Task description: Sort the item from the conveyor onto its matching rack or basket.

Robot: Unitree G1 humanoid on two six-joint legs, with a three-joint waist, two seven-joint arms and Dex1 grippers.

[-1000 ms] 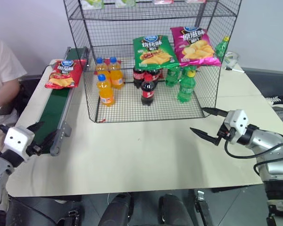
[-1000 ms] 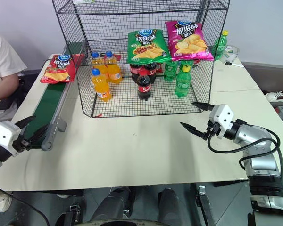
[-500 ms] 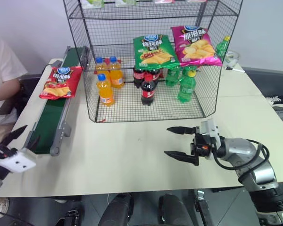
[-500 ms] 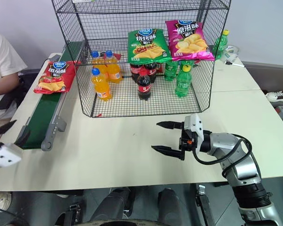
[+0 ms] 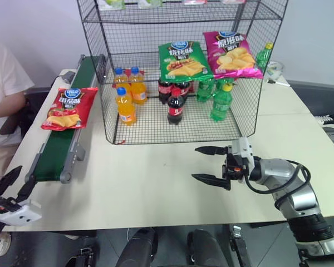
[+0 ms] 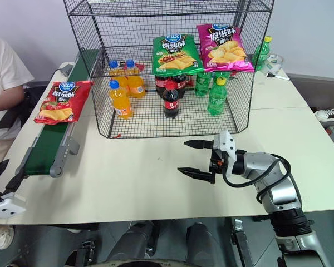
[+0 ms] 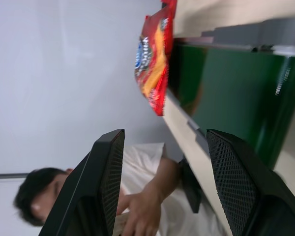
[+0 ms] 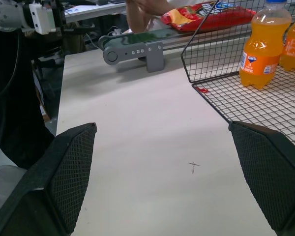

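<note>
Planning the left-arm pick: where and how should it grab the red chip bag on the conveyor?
Grip the near bottom edge of the red chip bag, where the seal is flattest. It lies flat, face up, overhanging the conveyor on its outer side. Probably come from the belt's near end with the left gripper, fingers open, pinching above and below.

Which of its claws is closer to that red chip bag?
Left. The left gripper hangs open off the conveyor's near end; the right gripper is across the table.

A green chip bag (image 5: pixel 181 60) and a magenta chip bag (image 5: pixel 231 53) hang above 3 orange soda bottles (image 5: pixel 125 104), cola and green bottles. A person's sleeve (image 5: pixel 5 83) borders the tabletop (image 5: pixel 156 183).
</note>
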